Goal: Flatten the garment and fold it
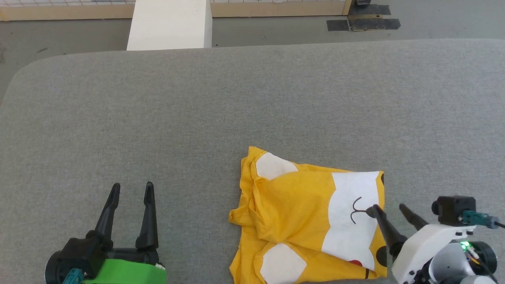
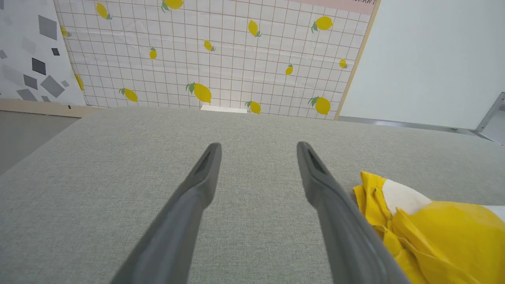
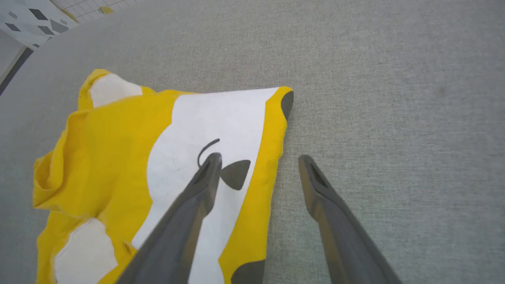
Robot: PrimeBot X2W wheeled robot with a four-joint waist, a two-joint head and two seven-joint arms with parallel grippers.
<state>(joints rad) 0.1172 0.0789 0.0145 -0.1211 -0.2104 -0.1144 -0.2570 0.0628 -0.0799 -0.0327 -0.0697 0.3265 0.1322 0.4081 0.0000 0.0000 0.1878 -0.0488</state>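
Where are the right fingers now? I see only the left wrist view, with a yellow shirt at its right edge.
Observer: The right fingers straddle the shirt's right edge: one over its white patch, one over the grey surface.
Operator: Do they hold cloth?
Observer: No, they stand open and grip nothing.
Operator: Which side faces up?
Observer: The printed one: a dark nose shows on the white patch.

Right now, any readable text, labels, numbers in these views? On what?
Pink strip above the lemon-print gridded wall sheet: dark letters, cropped by the frame edge, unreadable.
Bright yellow cotton T-shirt: cartoon face print, no words.
Nothing else legible.
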